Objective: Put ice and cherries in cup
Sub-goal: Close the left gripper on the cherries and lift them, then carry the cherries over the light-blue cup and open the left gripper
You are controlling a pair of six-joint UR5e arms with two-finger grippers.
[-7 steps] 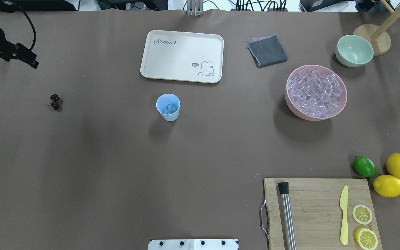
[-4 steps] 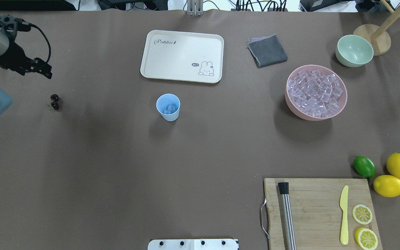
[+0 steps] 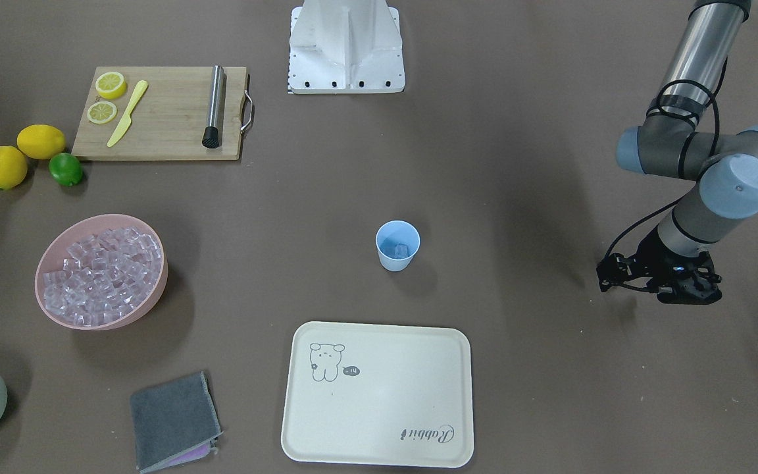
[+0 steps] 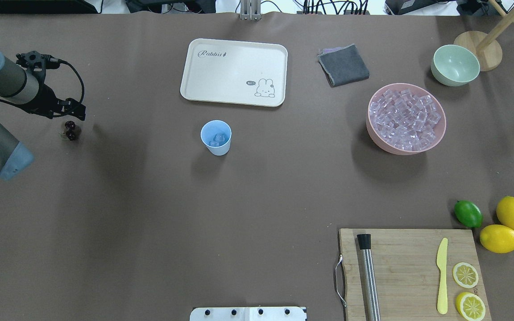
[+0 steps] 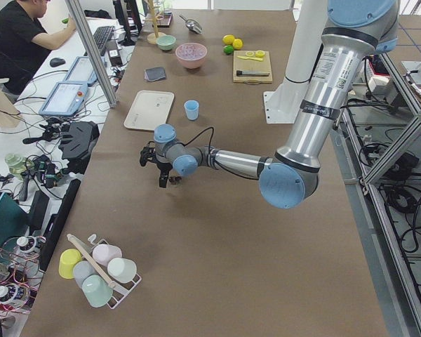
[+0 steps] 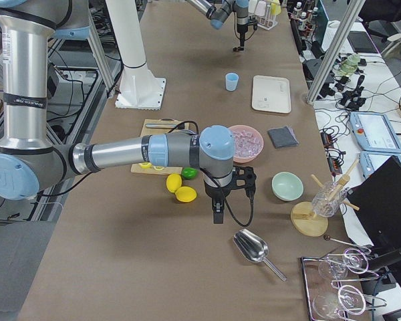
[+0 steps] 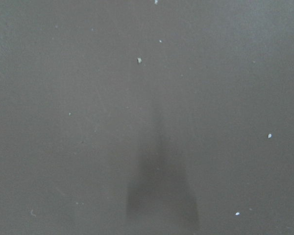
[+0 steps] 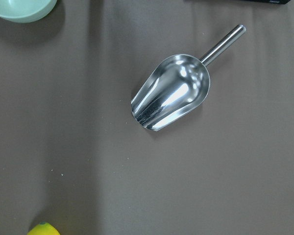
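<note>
Smooth plastic cup (image 4: 216, 137), glassy ice (image 4: 406, 118)

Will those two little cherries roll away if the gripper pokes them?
Probably a little: the cherries are round and tiny, so likely light and easily nudged. They lie as a touching pair, seemingly stem-joined, so they shouldn't roll far.

Only readable stuff is on the cream tray (image 4: 234, 71): "Rabbit" in curly script in one corner, plus a little dark speech bubble (image 4: 251, 83) saying "hi" right beside the bunny drawing (image 4: 264, 88) at the opposite corner.
</note>
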